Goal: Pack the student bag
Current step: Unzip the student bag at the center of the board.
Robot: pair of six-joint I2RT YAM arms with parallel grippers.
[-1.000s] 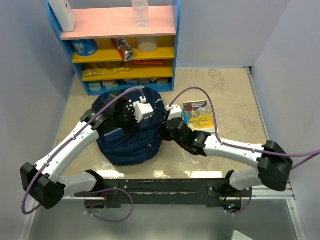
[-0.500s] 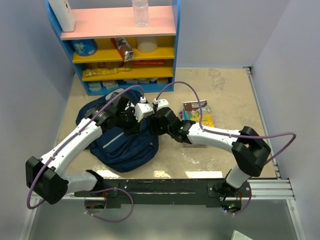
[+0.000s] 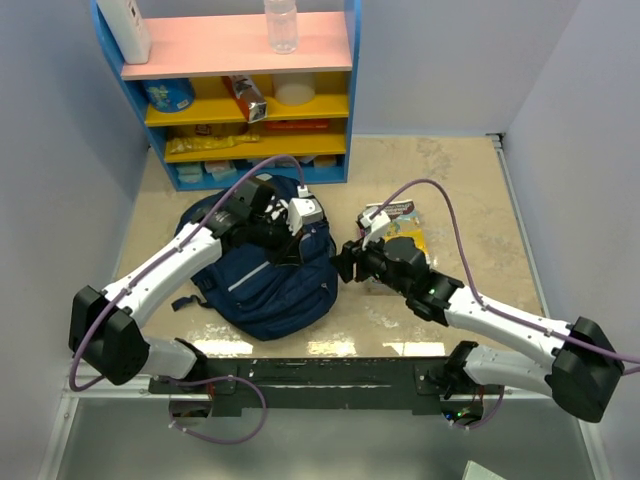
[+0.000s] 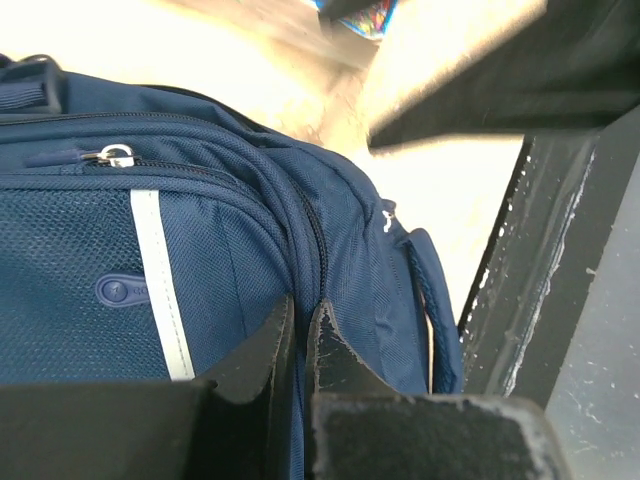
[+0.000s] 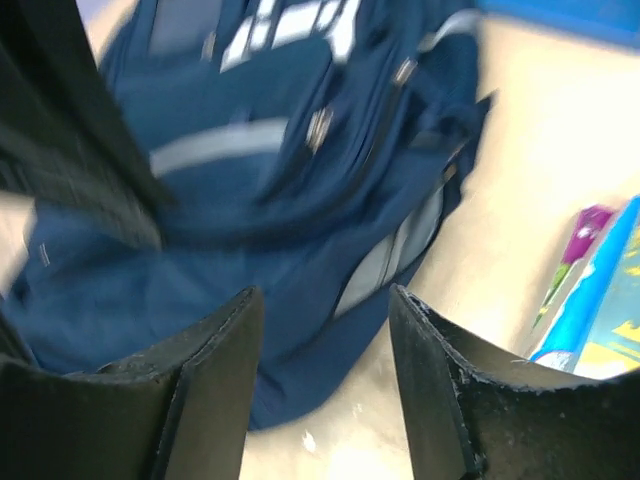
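Now the left gripper [image 4: 299, 315] is pinching a fold of the student bag [image 3: 262, 285] along its zip seam, jaws closed tight on the navy fabric, as the left wrist view shows. The bag is lying on the table [image 3: 450, 190] in front of the blue shelf [image 3: 240, 110], between the two arms, its grey-striped front facing up. The right gripper [image 5: 325, 310] is standing partly open with nothing between its fingers, hovering just beside the bag's right edge and near a picture book [image 3: 410, 240].

Compared with half a second ago, the right arm is pulling back from across the bag toward the book side. The bag is sitting further right and looking fuller than the flattened shape seen then.

By this reading, the left arm is steadying the bag while the right is getting ready to grip it too. Whether the main compartment is open cannot be told.
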